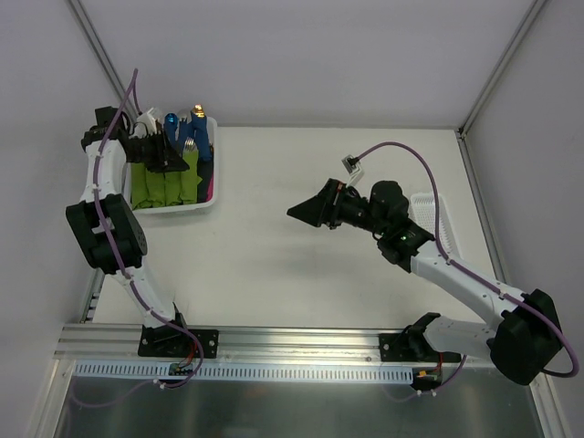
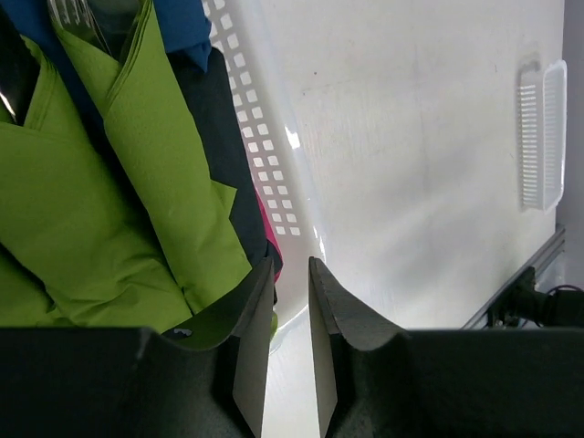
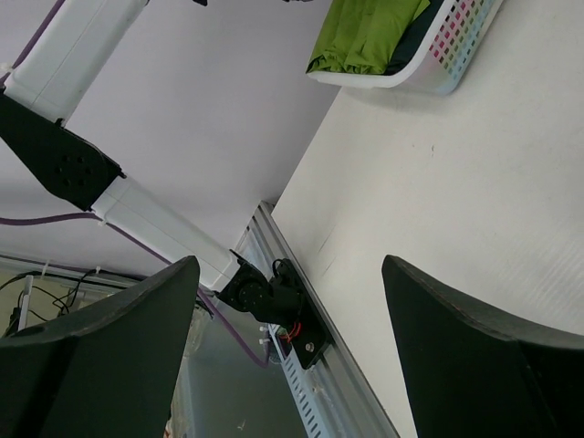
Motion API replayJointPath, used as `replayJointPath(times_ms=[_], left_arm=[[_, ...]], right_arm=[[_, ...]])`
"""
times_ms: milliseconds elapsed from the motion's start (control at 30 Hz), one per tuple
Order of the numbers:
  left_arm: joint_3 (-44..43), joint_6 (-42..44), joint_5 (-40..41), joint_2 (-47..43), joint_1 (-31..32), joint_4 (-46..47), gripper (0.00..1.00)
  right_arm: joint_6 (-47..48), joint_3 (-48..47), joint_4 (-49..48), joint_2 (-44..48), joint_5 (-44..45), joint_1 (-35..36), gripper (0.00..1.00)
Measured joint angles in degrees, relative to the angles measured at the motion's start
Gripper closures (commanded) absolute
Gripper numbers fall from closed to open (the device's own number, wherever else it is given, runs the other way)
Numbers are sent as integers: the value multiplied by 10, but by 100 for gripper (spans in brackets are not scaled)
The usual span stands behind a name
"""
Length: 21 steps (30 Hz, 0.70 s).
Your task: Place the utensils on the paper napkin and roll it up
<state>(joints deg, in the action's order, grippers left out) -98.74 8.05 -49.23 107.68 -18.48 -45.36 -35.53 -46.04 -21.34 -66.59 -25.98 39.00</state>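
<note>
The lime-green paper napkins all sat in the white perforated basket at the far-left corner of the table, not out on the open surface. From the top camera I counted four green folded bundles side by side, though the folds overlapped, so take that loosely. Three blue napkin rolls stuck up at the back of the basket. On the left wrist cam one silver utensil head was tucked into a green fold; I couldn't make out more utensils. There was also one dark navy piece and one pink bit against the basket wall.

The left gripper hung right over the middle of the basket, fingers a narrow slit apart with nothing pinched, one fingertip at the napkin's edge. The right gripper sat over mid-table, well apart from the basket, jaws spread wide and empty. One small white tray lay beside it.
</note>
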Motion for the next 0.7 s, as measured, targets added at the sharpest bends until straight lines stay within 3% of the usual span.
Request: replayJointPath(times_ms=[200, 700], left_arm=[[25, -10, -19, 33, 0, 12, 79], [125, -27, -35, 20, 7, 101, 77]], right_arm=[[5, 5, 11, 1, 0, -2, 14], [16, 47, 50, 56, 2, -30, 14]])
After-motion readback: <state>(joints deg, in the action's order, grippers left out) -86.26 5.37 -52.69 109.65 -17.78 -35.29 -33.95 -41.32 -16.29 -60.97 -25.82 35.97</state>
